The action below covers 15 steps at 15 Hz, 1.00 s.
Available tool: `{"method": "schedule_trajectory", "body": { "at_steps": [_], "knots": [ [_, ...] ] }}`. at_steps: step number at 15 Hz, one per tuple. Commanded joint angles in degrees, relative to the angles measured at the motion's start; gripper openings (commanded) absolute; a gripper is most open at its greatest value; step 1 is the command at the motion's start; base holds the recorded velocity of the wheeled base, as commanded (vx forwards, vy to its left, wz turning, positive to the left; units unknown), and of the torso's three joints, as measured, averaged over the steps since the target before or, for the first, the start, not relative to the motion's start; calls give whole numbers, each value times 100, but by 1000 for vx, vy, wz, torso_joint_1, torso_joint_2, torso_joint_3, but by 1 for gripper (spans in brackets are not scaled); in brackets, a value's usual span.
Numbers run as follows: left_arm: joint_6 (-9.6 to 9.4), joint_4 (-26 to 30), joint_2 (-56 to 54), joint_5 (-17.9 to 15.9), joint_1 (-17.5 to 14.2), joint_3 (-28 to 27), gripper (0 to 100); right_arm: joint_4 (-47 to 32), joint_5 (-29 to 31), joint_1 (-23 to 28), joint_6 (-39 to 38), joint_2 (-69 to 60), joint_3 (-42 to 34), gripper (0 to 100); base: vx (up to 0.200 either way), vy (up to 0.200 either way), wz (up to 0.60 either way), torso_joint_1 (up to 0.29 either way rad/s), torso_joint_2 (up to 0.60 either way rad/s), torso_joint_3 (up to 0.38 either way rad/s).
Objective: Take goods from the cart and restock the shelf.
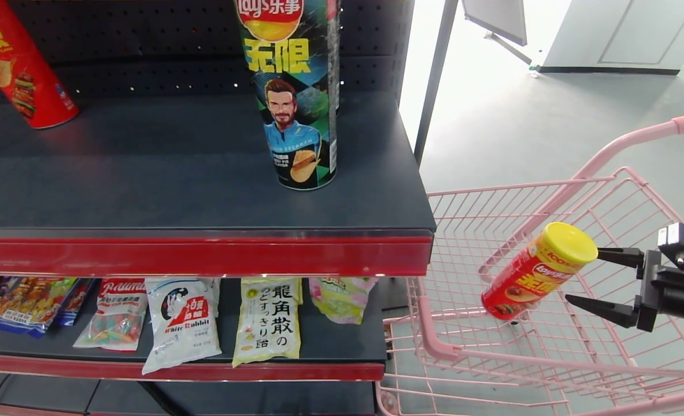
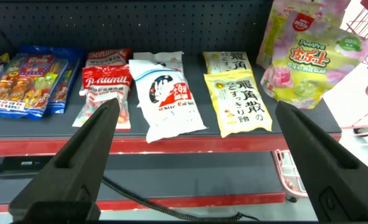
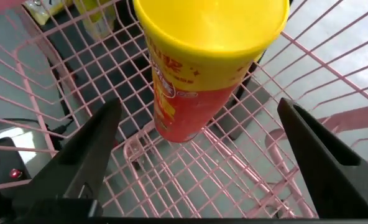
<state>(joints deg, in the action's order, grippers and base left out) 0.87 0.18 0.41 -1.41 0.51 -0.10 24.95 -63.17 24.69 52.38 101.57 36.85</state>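
We judged the job partly done. Two cans stood upright on the top shelf [image 1: 174, 173]: a dark can [image 1: 298, 115] near its front right and a red can [image 1: 21, 63] at the back left, with bare board between them. One more can [image 1: 535, 271] [image 3: 196, 81], red with a yellow lid, lay tilted in the cart [image 1: 625, 140], lid uppermost and turned towards the right gripper [image 1: 583, 275] [image 3: 199, 109].

That gripper hung spread wide just beside the lid, one finger to each side of the can's line and touching nothing that we could see. So the grasp, the lift and the placing on the shelf were all left to do.

The left gripper [image 2: 196, 106] was spread too and held nothing. It faced the lower shelf [image 2: 171, 146], where the bags [image 2: 168, 93] lay in a row.

Much was cut off. The tops of both shelf cans ran out of the head view, and a narrow strip behind the dark can might have been another can; we could not tell. The near end of the cart was out of view, so we could not say whether more goods waited there. Nor could we tell whether the tilted can's foot sat on the cart's floor or leaned against its side wires.
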Motion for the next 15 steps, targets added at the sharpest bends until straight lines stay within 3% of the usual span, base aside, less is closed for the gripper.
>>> {"method": "schedule_trajectory", "body": {
  "at_steps": [1, 5, 10, 15],
  "knots": [
    [1, -1, 2, 1, 2, 1, 100, 9, -2, -87, -18, 311, 200, 100, 0, 0, 0, 0, 0, 0],
    [1, -1, 2, 1, -7, 1, 100, -8, 7, -465, -88, 908, 806, 100, 0, 0, 0, 0, 0, 0],
    [1, -1, 2, 1, -7, 1, 100, -8, -20, -1045, -536, 548, 437, 100, 0, 0, 0, 0, 0, 0],
    [1, 8, 2, 1, 2, 1, 100, 27, -29, -1388, -1230, 381, 604, 100, 0, 0, 0, 0, 0, 0]
  ]
}}
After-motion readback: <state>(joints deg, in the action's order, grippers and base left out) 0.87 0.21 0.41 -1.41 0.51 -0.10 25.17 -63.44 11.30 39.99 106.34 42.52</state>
